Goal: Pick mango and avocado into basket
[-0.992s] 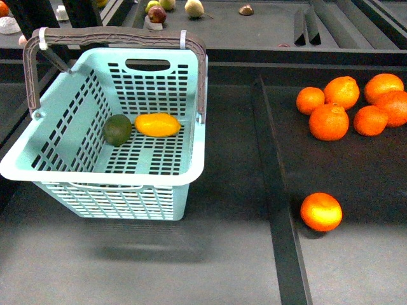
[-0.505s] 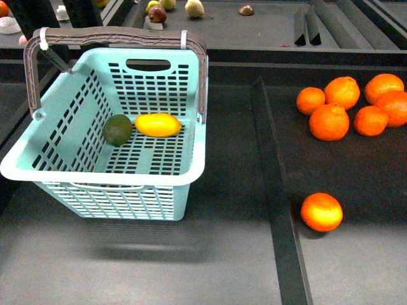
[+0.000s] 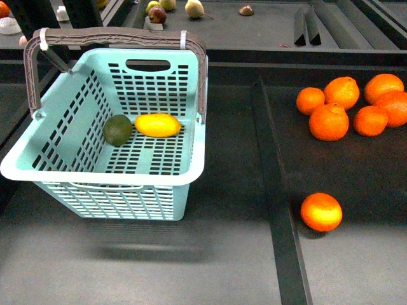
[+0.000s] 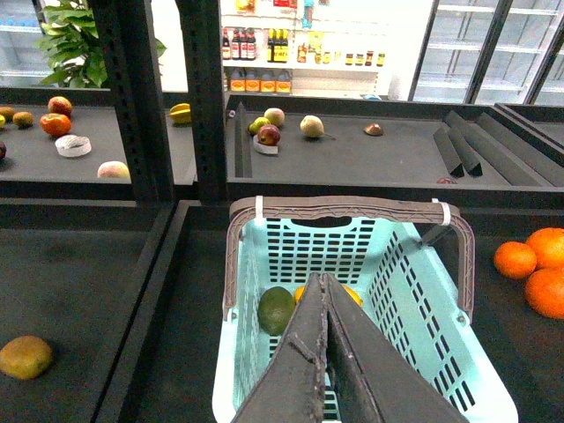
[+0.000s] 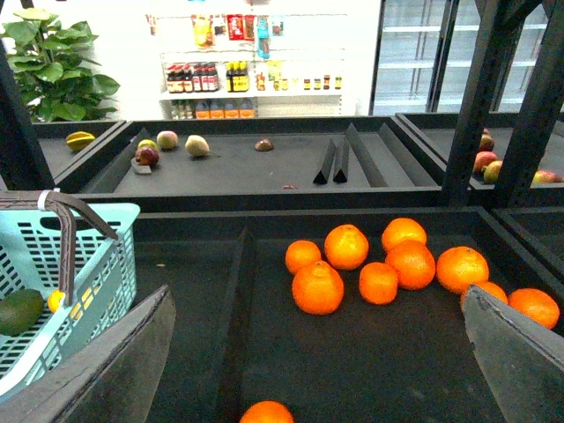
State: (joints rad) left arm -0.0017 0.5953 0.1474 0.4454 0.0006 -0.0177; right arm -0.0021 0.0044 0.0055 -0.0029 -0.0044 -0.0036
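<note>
On the left of the dark worktop stands the basket, its brown-grey handle raised over the far rim. Inside it, on the slotted floor, the avocado lies to the left and the mango just beside it on the right, the two nearly touching. A raised divider separates this bay from the one on the right, where a cluster of oranges sits toward the back and a single orange lies apart, nearer the front. Neither arm shows in the front view. In the left wrist view the left gripper hangs above the basket with its jaws pressed together on nothing, and its fingers hide most of the mango. In the right wrist view the right gripper is spread wide and empty above the oranges; only the edges of its two fingers show, and the basket is cut off at the frame's edge.
</note>
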